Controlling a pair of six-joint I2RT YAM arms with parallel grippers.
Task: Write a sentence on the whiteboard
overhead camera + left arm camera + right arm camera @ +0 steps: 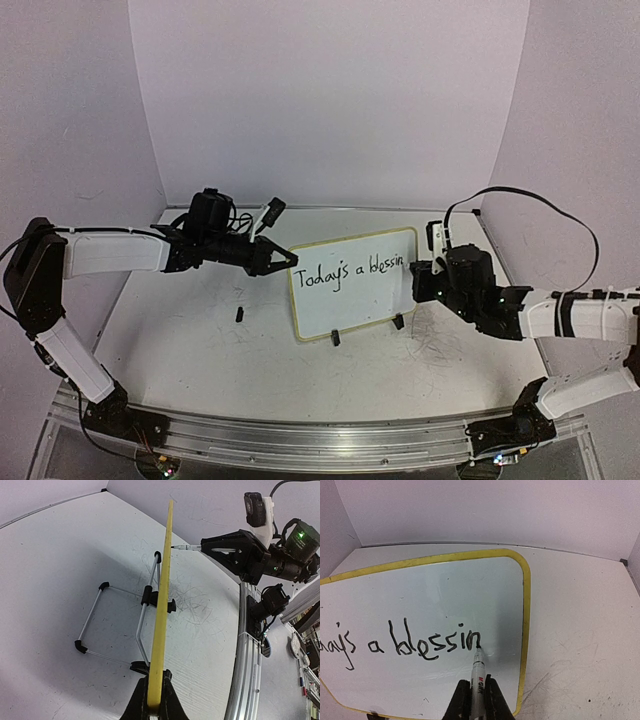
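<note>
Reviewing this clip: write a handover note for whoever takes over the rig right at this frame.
Left gripper: jaws shut on the left edge of the whiteboard, which stands upright.
Right gripper: jaws shut on the marker, with the tip on the board just after the last letter.
Done: the sentence reads "Today's a blessin" so far.
Left: the final "g" and probably a full stop, then lift the marker off.
</note>
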